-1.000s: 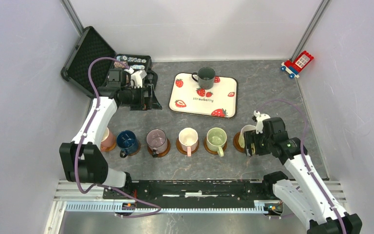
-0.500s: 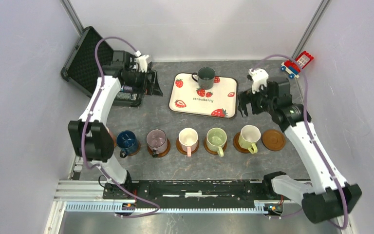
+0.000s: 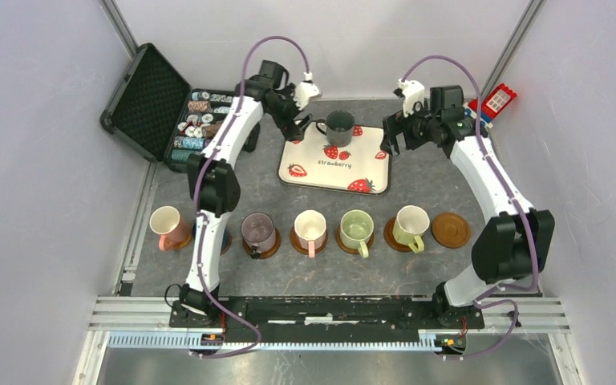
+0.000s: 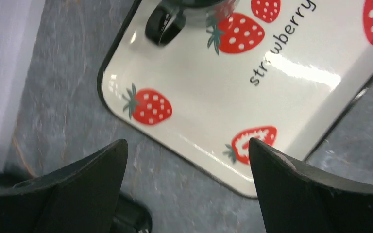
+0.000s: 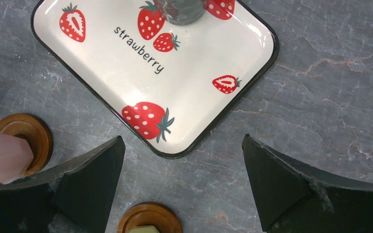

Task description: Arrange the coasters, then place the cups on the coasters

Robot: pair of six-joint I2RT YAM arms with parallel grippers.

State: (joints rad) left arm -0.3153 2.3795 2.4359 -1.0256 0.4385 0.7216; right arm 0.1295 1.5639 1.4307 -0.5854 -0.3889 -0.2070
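Observation:
A row of cups stands on brown coasters near the front: pink [image 3: 166, 224], mauve [image 3: 258, 231], cream [image 3: 310, 228], light green [image 3: 356, 228] and yellow-green [image 3: 410, 223]. My left arm hides the navy one. One coaster [image 3: 450, 229] lies bare at the row's right end. The dark grey-green cup [image 3: 339, 127] stands on the strawberry tray [image 3: 335, 168]. My left gripper [image 3: 295, 120] hangs open just left of that cup, over the tray's corner [image 4: 272, 73], with the handle [image 4: 162, 26] ahead. My right gripper [image 3: 391, 138] is open and empty by the tray's right edge [image 5: 199, 63].
An open black case [image 3: 144, 92] of striped poker chips [image 3: 200, 120] sits at the back left. A red and blue toy block [image 3: 491, 104] lies at the back right. Walls close in on three sides. The right wrist view shows two coasters [image 5: 24, 136] [image 5: 149, 218] under cups.
Both arms swung from the sides to the back, toward the tray. The right gripper opened and left the yellow-green cup on its coaster. The pink cup is uncovered.

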